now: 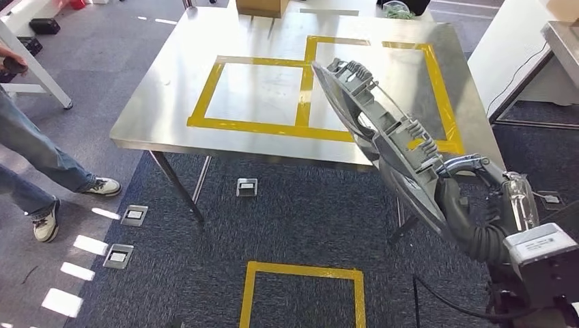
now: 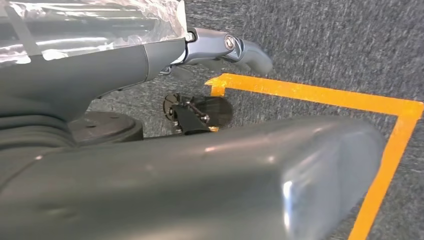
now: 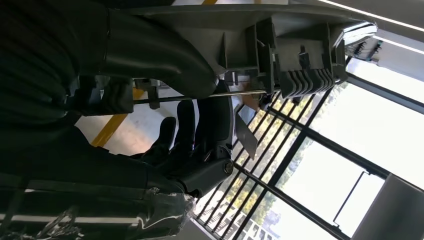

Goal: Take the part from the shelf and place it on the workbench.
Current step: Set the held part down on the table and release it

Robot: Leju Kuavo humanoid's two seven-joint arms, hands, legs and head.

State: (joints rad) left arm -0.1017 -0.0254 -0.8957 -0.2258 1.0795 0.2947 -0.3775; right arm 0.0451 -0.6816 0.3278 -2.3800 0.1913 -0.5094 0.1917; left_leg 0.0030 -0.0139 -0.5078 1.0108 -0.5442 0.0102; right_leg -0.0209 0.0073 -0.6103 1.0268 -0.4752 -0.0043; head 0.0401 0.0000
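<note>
Gripped in the raised right hand [image 1: 459, 179], grey ribbed plastic part [image 1: 382, 133] tilted over the steel workbench [image 1: 171, 102] corner.

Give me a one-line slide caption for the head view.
Right robot hand holds the grey ribbed part tilted over the near edge of the steel workbench, by its yellow tape squares.

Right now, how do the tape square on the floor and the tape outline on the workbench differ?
The floor square is one plain box on dark carpet; the workbench outline forms adjoining boxes on shiny metal. The floor square lies at the near edge of the head view; the workbench outline lies farther off, partly hidden by the held part. Both are yellow tape.
</note>
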